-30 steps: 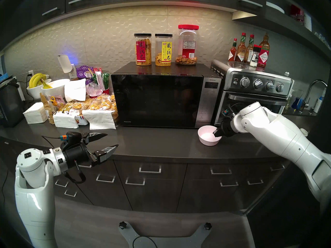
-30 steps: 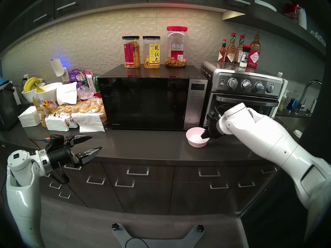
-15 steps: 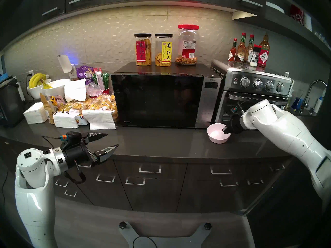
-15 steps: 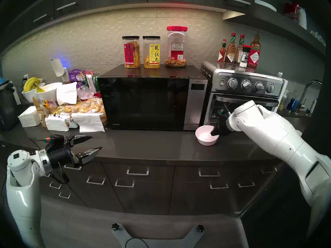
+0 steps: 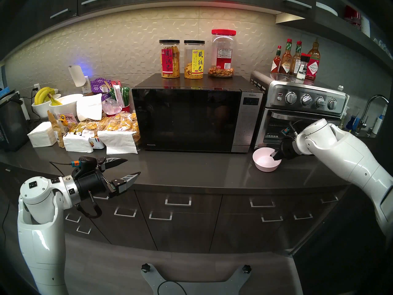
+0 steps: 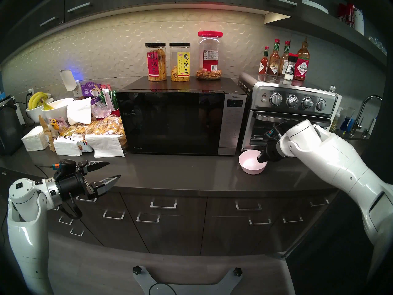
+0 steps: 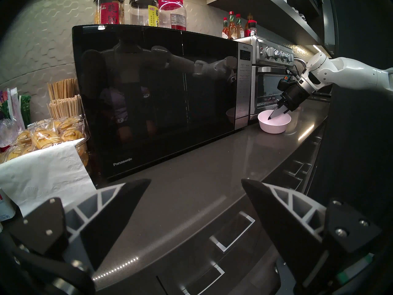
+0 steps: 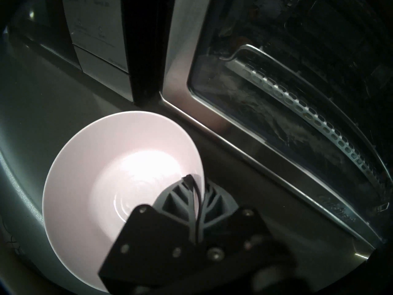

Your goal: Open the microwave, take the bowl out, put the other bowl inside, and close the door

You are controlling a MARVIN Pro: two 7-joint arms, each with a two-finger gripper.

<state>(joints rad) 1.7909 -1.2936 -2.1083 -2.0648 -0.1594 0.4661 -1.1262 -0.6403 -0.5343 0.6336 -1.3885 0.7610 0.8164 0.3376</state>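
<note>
The microwave [image 5: 191,117] stands at the counter's middle with its black glass door [image 5: 185,120] shut. A white bowl with bananas is at the counter's left. The pale pink bowl [image 5: 263,162] sits at counter level, just right of the microwave's control strip and in front of the toaster oven. My right gripper [image 5: 276,156] is shut on the pink bowl's right rim, one finger inside and one outside, as the right wrist view shows: gripper [image 8: 197,179], bowl [image 8: 110,181]. My left gripper [image 5: 131,169] is open and empty, over the counter's front edge left of the microwave. The left wrist view shows the door [image 7: 157,96] and the bowl [image 7: 274,126].
A steel toaster oven [image 5: 297,109] with knobs stands right of the microwave, with sauce bottles [image 5: 297,60] on top. Three jars [image 5: 193,60] stand on the microwave. Snack packets and napkins [image 5: 110,126] crowd the counter's left. A sink tap [image 5: 372,109] is at far right.
My right gripper has carried the pink bowl to the right, from in front of the microwave's control strip to in front of the toaster oven. The left arm has not moved.
</note>
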